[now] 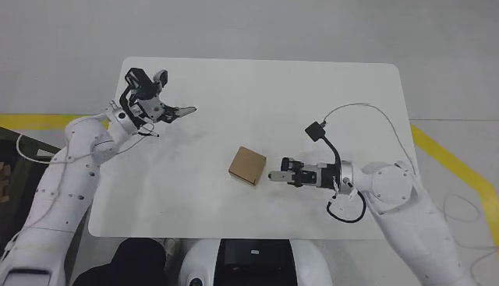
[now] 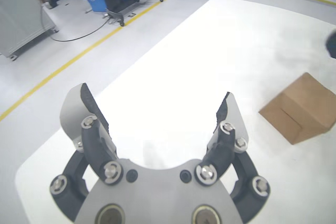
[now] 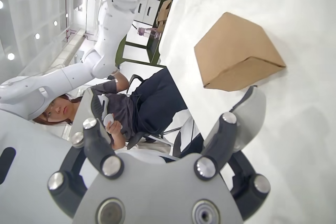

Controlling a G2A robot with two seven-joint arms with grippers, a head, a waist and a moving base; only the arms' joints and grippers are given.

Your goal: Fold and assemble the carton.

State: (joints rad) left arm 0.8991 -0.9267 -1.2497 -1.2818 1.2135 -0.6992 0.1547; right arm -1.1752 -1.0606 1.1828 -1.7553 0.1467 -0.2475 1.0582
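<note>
The carton sat on the table. The right gripper lay just to the carton's right, close beside it; contact could not be told. The left gripper hung well apart, to the carton's left and behind it.

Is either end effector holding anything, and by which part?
Nothing is held. The left end effector is open, away from the carton; the right end effector is open beside it.

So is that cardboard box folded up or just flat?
Folded up: the carton stands as a box, every face that shows being closed.
</note>
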